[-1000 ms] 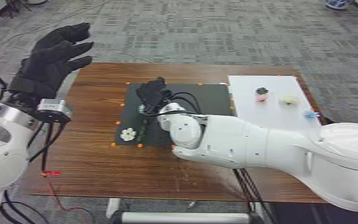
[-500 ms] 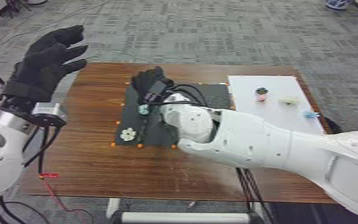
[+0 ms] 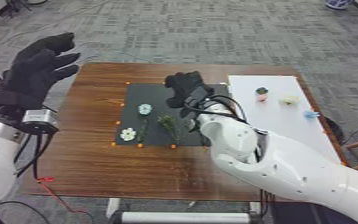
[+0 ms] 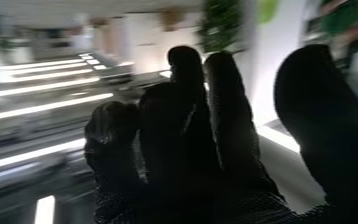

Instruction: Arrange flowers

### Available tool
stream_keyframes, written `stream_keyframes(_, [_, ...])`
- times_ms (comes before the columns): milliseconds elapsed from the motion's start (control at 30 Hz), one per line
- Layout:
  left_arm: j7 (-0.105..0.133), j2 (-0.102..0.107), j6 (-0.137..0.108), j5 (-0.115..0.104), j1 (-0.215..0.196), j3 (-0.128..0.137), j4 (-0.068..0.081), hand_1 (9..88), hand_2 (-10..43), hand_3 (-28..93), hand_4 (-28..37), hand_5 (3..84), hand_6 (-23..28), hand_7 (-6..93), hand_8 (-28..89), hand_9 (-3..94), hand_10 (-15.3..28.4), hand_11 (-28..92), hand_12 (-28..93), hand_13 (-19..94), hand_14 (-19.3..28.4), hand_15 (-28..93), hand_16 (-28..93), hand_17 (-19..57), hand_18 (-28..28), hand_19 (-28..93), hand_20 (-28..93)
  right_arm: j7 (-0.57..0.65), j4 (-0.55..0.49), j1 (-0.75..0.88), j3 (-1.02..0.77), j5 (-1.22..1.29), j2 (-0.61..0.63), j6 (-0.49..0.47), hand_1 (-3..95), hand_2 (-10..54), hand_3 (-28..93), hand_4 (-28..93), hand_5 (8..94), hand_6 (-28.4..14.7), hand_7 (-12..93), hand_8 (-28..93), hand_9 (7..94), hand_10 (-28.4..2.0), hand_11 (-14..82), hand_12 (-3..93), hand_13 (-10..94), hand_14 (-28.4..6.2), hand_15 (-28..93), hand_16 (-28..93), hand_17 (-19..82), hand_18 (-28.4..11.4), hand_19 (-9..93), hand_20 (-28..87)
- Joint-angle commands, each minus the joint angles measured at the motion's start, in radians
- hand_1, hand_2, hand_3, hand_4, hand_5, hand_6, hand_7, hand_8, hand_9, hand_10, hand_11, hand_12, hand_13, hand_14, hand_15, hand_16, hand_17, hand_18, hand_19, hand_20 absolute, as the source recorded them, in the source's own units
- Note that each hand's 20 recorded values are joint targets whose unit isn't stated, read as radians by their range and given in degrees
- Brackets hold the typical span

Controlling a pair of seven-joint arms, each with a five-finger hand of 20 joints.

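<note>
Over there the left hand [image 3: 40, 70] hangs open. Left of the right hand [image 3: 186, 89] I see a white flower [image 3: 127, 134], pale-blue flower [image 3: 144, 109] and green sprig [image 3: 168, 123] on the black mat [image 3: 160, 94]. That hand's fingers are extended; pink [image 3: 262, 98], cream [image 3: 288, 100] and blue blooms [image 3: 310, 114] sit to its right.

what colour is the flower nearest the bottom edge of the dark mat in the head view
White flower, best seen in the head view.

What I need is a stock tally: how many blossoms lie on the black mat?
2: a white blossom at the black mat's near left corner, and a pale blue one farther back, also left of centre. The right hand covers part of the mat and may hide more.
</note>
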State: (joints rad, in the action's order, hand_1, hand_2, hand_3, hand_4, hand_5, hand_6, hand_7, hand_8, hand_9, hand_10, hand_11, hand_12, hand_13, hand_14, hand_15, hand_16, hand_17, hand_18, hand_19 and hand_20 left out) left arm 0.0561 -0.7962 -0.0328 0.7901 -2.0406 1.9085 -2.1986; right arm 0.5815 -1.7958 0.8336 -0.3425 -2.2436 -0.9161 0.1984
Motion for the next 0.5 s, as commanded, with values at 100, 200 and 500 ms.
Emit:
stream_keyframes(100, [0.018, -0.088, -0.032, 0.006, -0.180, 0.084, -0.049, 25.6, -5.9, 70, -25.1, 25.1, 2.8, 24.3, -11, 18.6, 10.2, 21, 20, 10, 13.6, 41, -3, -10.7, 20.8, 42, 9, 0.188, 0.022, 0.442, -0.508, -0.027, 0.342, 0.079, 27.7, -9.5, 85, -28, 39.8, -5.3, 23, -13, 42.5, -12.9, 22.8, 20.5, 51, -10.9, 81, 26, 28, -21.4, 84, 54])
stream_keyframes(200, [0.022, -0.102, -0.044, 0.005, -0.200, 0.088, -0.054, 25.6, -5.9, 71, -25.2, 25.1, 2.7, 24.4, -11, 18.6, 10.2, 21, 20, 10, 13.6, 41, -3, -10.6, 20.8, 42, 8, 0.238, 0.045, 0.504, -0.549, -0.020, 0.376, 0.090, 26.8, -9.5, 88, -28, 38.5, -5.5, 23, -12, 41.2, -13.1, 21.4, 20.1, 50, -11.0, 81, 25, 27, -21.3, 84, 54])
stream_keyframes(500, [0.022, -0.102, -0.051, 0.006, -0.218, 0.087, -0.058, 25.7, -5.9, 71, -25.4, 24.9, 2.6, 24.6, -11, 18.4, 10.1, 22, 19, 10, 13.5, 41, -3, -10.6, 20.7, 42, 8, 0.302, 0.153, 0.505, -0.512, -0.015, 0.374, 0.031, 28.3, -9.5, 86, -28, 40.2, -5.2, 24, -13, 43.3, -13.7, 21.8, 20.1, 52, -10.3, 81, 24, 28, -21.5, 85, 54])
